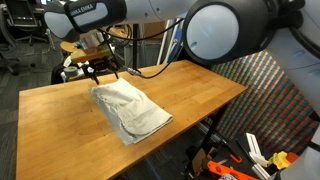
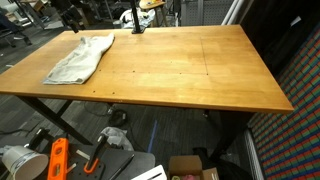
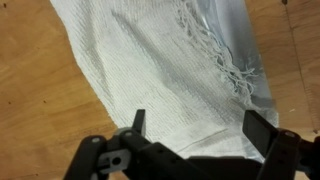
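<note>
Pincer released, jaws wide, hovering. Towel directly beneath, flat on table, fringe ahead of fingertips. Likely step: grasping towel edge. Descend vertically; pinch thick fold, not fringe.

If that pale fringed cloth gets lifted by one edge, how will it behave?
The pale woven fringed cloth lies creased and flat, so it would probably drape limply. It looks thin, likely light. Pushed, it may bunch up.
</note>
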Robot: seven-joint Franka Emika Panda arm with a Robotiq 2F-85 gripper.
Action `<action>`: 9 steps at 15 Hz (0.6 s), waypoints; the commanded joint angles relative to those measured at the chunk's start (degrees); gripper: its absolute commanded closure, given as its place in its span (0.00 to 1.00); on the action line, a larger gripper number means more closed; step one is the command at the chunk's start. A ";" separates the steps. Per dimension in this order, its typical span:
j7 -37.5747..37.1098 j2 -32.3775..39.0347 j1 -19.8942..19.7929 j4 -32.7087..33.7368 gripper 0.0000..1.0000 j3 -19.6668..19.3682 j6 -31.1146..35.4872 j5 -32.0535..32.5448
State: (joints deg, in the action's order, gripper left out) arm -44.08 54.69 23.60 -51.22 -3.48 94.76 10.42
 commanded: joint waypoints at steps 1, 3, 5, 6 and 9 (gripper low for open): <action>-6.09 6.65 -0.98 13.50 0.00 -0.59 -9.17 -2.48; -9.48 9.35 -2.26 18.08 0.00 -0.42 -11.47 -3.53; -13.60 11.65 -3.60 21.28 0.00 -0.27 -11.57 -4.83; -15.93 12.07 -4.32 21.30 0.00 -0.04 -10.46 -5.30; -22.49 15.35 -5.98 25.31 0.00 0.07 -9.78 -6.74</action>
State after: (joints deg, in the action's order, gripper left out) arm -60.75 65.19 19.11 -34.05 -3.51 85.59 5.79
